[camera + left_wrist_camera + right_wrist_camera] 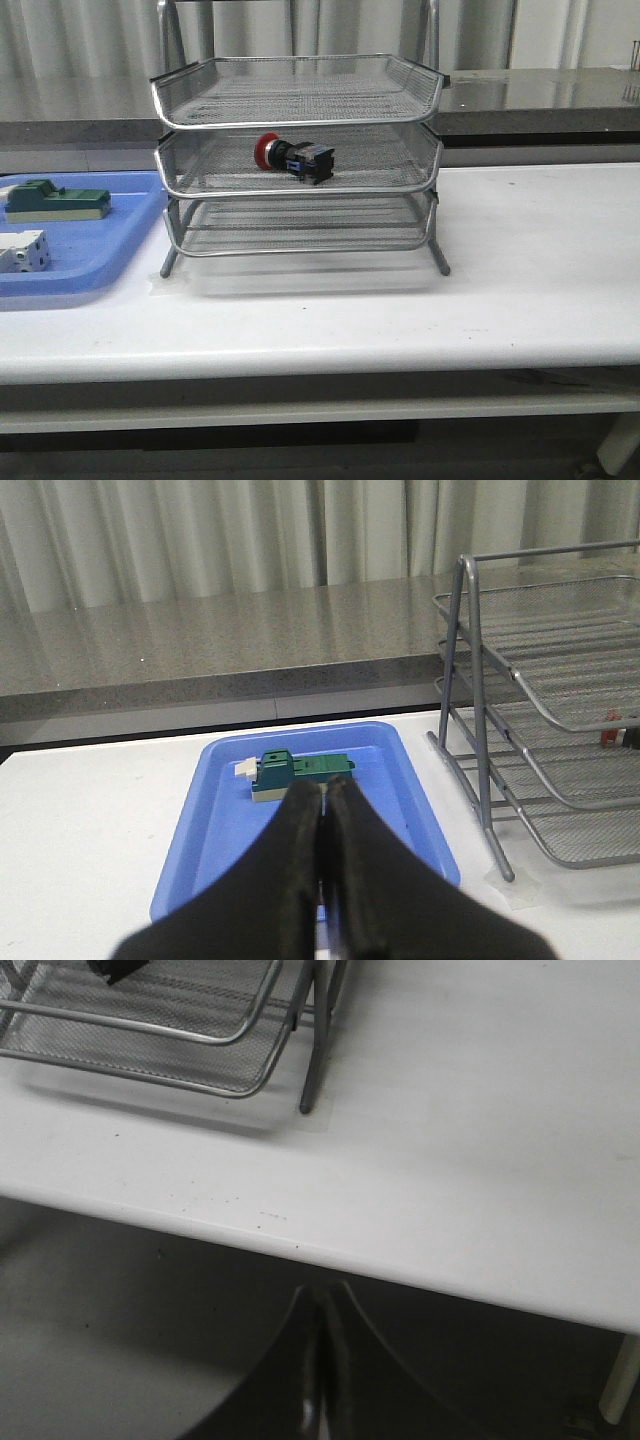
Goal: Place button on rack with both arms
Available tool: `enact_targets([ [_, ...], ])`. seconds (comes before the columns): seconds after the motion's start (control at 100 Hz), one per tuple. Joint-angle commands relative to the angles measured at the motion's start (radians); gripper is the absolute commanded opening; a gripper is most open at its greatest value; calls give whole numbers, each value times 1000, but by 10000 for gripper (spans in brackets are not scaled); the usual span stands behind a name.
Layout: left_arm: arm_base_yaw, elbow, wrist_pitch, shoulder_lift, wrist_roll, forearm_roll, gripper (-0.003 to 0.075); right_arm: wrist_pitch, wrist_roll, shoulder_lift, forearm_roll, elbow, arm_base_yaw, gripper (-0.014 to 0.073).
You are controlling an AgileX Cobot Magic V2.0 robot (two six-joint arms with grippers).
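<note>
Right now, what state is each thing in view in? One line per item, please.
button: lying on its side in the rack's middle tray, not held.
rack: upright on the table, three trays, top and bottom empty.
blue tray: holds a green part and a white part.
left gripper: shut, empty, above the blue tray.
right gripper: shut, empty, off the table's front edge.

We see the button (pixel 293 157) lying on its side in the middle tier of the rack (pixel 297 150), its red mushroom head pointing left and its black and blue block body pointing right, near the tray's centre. The rack is a three-tier silver wire-mesh letter tray on thin steel legs, standing upright on the white worktop (pixel 530 270)
</note>
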Motion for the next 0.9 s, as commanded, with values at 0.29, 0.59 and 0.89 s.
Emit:
enact_targets([
  [0.29, 0, -26, -79, 8, -9, -13, -20, 13, 13, -356, -18, 86, -42, -57],
  [0.59, 0, -26, -79, 8, -9, -13, -20, 48, 13, -402, -18, 86, -42, -57],
  [0.89, 0, -26, -79, 8, -9, -13, -20, 48, 13, -402, -18, 86, -42, -57],
])
